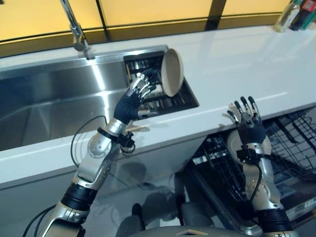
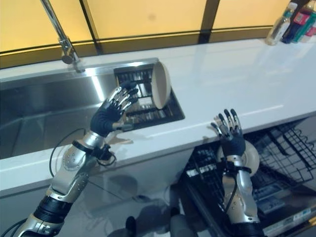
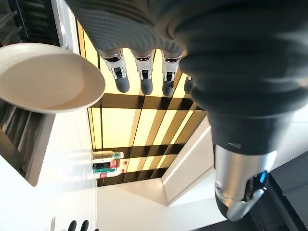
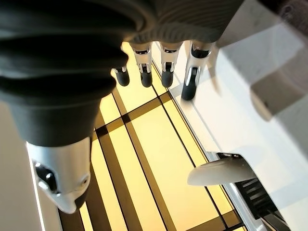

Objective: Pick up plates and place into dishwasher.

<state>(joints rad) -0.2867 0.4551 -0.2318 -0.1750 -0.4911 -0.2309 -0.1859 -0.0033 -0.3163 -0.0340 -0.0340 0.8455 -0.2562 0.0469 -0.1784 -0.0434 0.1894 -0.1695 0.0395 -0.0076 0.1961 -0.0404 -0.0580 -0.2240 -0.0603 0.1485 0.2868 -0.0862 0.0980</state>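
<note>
Sink-side rack (image 1: 163, 98) holds plate (image 1: 173, 72) upright, on edge.

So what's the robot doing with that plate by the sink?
The robot's left hand is open and reaching toward a beige plate standing on edge in the drying rack beside the sink. It isn't holding the plate. Its right hand is open too, raised over the open dishwasher rack, where another plate shows behind the hand.
</note>
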